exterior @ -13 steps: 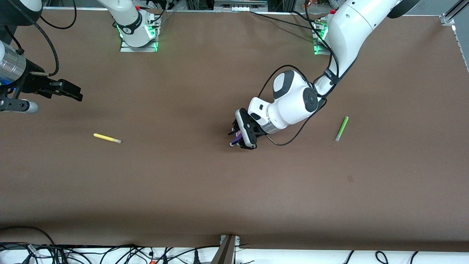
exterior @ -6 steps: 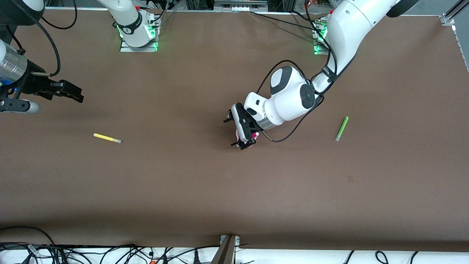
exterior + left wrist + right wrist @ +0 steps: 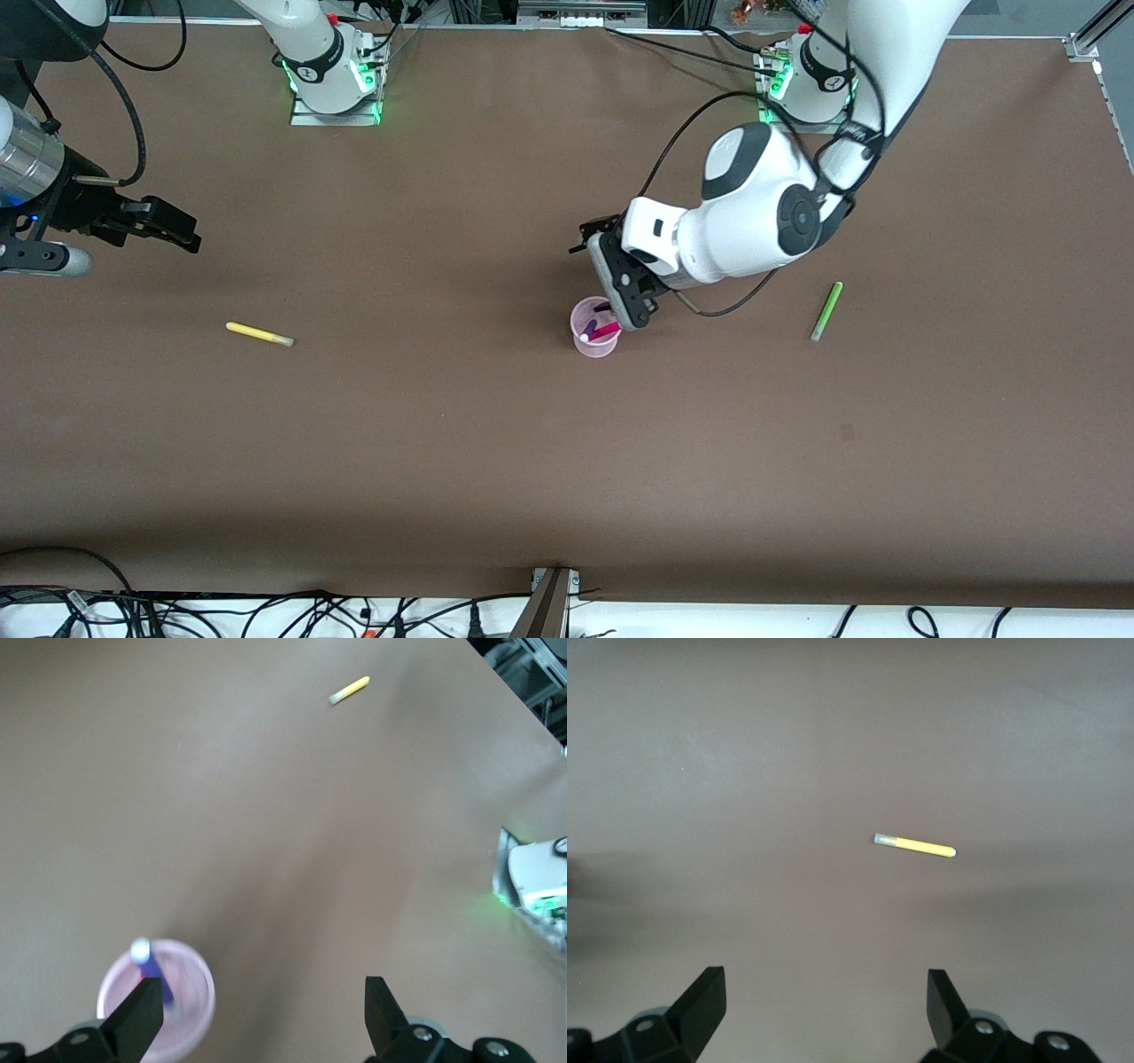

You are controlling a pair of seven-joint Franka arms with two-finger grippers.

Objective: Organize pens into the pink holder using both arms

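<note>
The pink holder (image 3: 594,330) stands upright in the middle of the table, with a magenta pen (image 3: 606,331) and a dark purple pen (image 3: 589,335) in it. My left gripper (image 3: 597,271) hangs open and holds nothing, one finger over the holder's rim, the other over bare table. In the left wrist view the pink holder (image 3: 156,1003) and purple pen (image 3: 149,967) show by one finger of the left gripper (image 3: 264,1014). A yellow pen (image 3: 259,334) lies toward the right arm's end. My right gripper (image 3: 184,229) waits open near it. A green pen (image 3: 827,311) lies toward the left arm's end.
The brown table (image 3: 443,461) reaches wide on all sides. Both arm bases, the right arm's (image 3: 335,89) and the left arm's (image 3: 797,84), stand along its farthest edge from the front camera. Loose cables (image 3: 266,611) lie past the nearest edge. The yellow pen (image 3: 914,846) shows in the right wrist view.
My left gripper opened and let the purple pen drop into the holder, then rose and drew back toward its base, uncovering the holder. The right arm has stayed still.
</note>
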